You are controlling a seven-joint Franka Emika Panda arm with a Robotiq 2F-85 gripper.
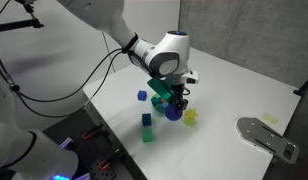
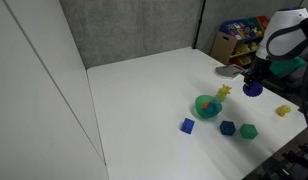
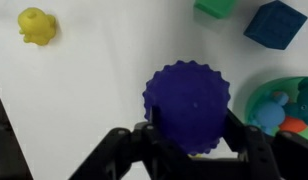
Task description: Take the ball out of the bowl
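Above the tabletop (image 2: 144,90), clear of bowl (image 2: 207,105): ball (image 3: 187,100), clamped in claw (image 3: 192,135). Removal seemingly done, height hard to judge; remaining: set down, release

A white table (image 2: 144,90) is shown in both exterior views, backed by a grey wall (image 2: 134,25); three small cubes are set near one another on it: a blue cube (image 2: 187,125), a dark blue cube (image 2: 227,128) and a green cube (image 2: 249,131); a small knobbly yellow toy (image 3: 37,26) is seen apart from them in the wrist view; a flat grey object (image 1: 266,137) is laid near the table's edge; a shelf (image 2: 239,40) of colourful packets is placed behind.
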